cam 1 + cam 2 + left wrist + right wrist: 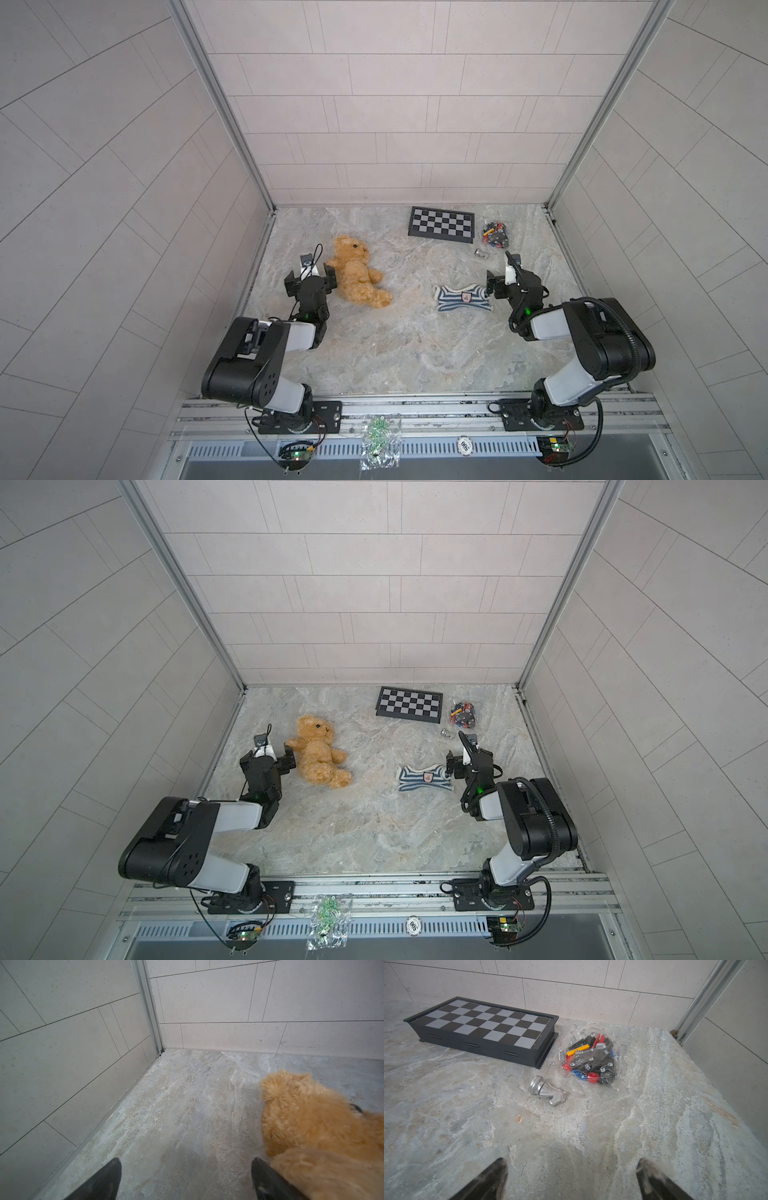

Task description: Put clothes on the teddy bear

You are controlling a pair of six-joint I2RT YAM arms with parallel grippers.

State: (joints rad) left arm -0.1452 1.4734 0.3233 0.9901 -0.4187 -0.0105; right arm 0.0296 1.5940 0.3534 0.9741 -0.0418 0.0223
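Marbled grey stone forms the tabletop (415, 340), which is walled on three sides by pale tiles. The teddy bear (357, 272) is laid on its side near the left edge, head toward the far edge, with no clothing on it. The left gripper (310, 277) is set just beside it, jaws spread fully and nothing between them. In the left wrist view one finger (267, 1179) is seen against the fur, with the bear outside the gap.

The striped sweater (461, 297) is spread flat, badge up, right of the middle and well apart from the bear. The right gripper (510, 279) is stationed at the sweater's end nearer the right edge, likewise wide open and empty.

Each arm appears to be posted by the item it can reach, so that a first grasp could be made. A chessboard (441, 224), a bag of bricks (494, 233) and a chess knight (481, 252) are kept toward the far right corner, seemingly clear of the work.
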